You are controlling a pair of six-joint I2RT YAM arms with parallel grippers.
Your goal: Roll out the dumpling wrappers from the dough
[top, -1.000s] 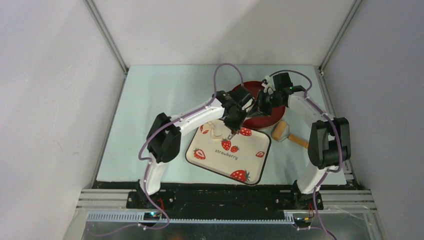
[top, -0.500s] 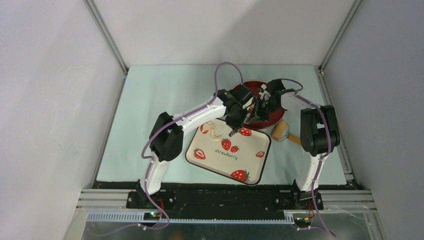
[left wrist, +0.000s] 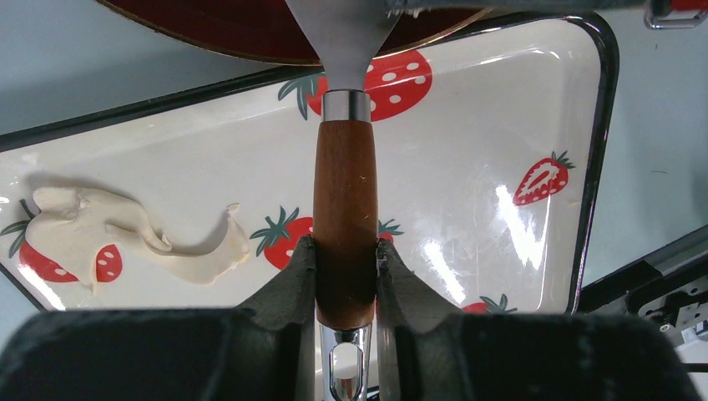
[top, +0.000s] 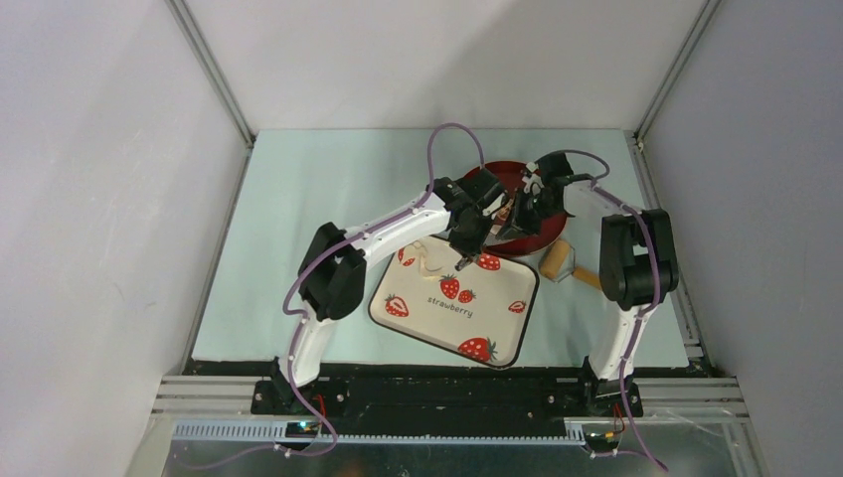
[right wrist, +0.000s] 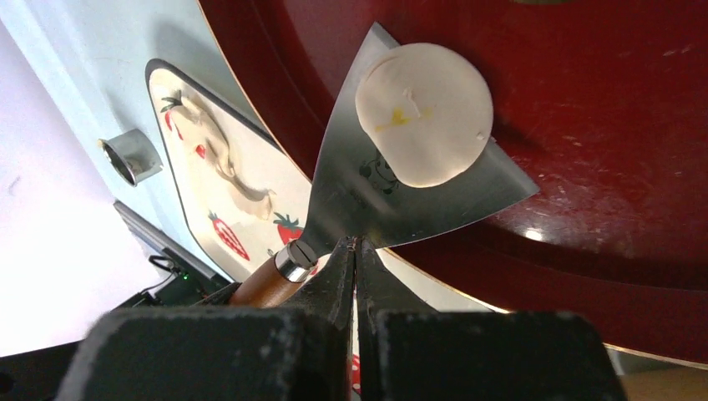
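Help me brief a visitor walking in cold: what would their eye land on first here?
First, the round dumpling wrapper lying on the metal scraper blade over the red plate. Next, the left arm's fingers clamping the scraper's wooden handle above the strawberry tray, with a ragged dough scrap lying on it.

bright, even light from above, soft shadows; white glare streaks on the glossy tray (left wrist: pixel 518 234) and red plate (right wrist: pixel 634 167); dark foreground in wrist views blurred.
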